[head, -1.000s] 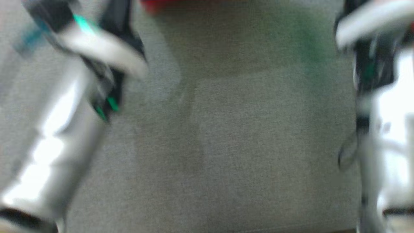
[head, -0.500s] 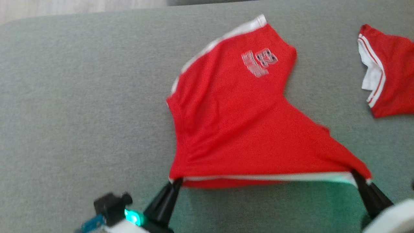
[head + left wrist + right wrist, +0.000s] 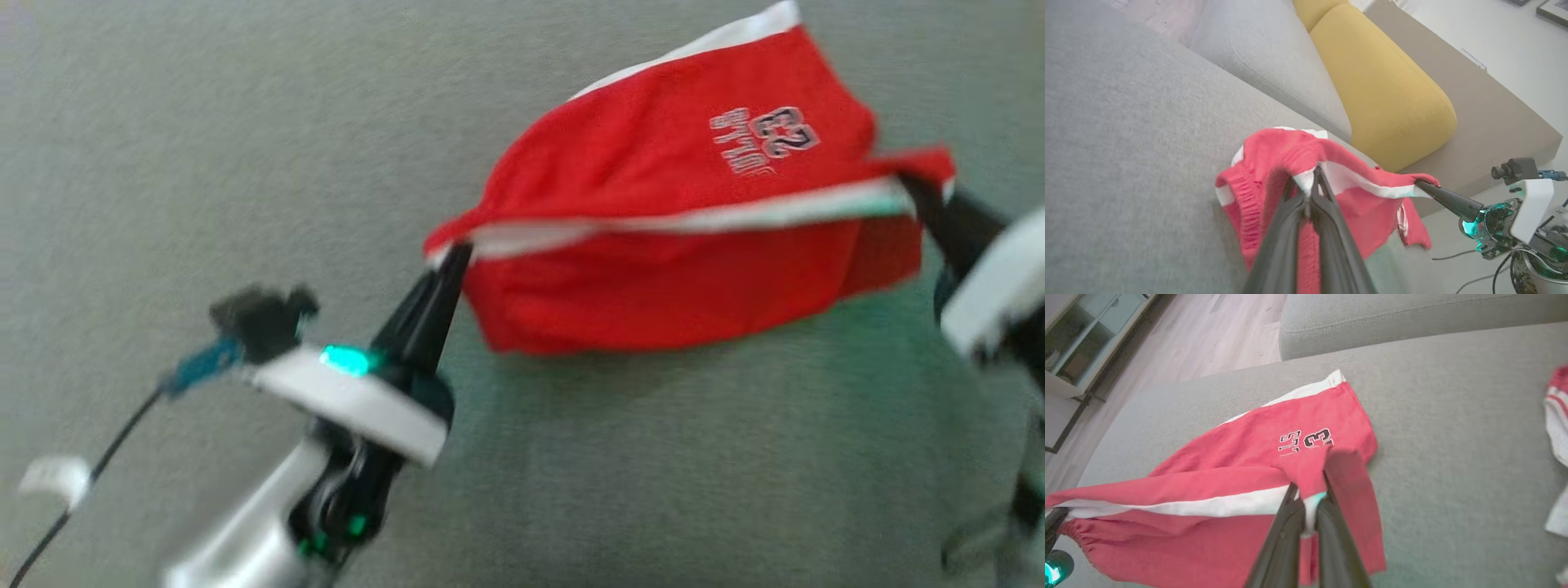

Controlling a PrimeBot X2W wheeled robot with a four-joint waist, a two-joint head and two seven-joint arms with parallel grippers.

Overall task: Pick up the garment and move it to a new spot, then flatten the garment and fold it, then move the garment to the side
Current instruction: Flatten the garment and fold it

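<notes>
The red fabric shorts with white trim and a printed number (image 3: 669, 155) hang stretched between both hands above the grey upholstered sofa seat (image 3: 204, 163); the left hand (image 3: 455, 255), fingers pressed together, pinches one end of the white side stripe; the right hand (image 3: 913, 189) pinches the other end; the far leg rests on the seat.

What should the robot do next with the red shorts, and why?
Probably lay the shorts down and open both hands: the left fingers and right fingers pinch the white band stretched between them, and the far end of the red shorts lies on the grey sofa.
</notes>
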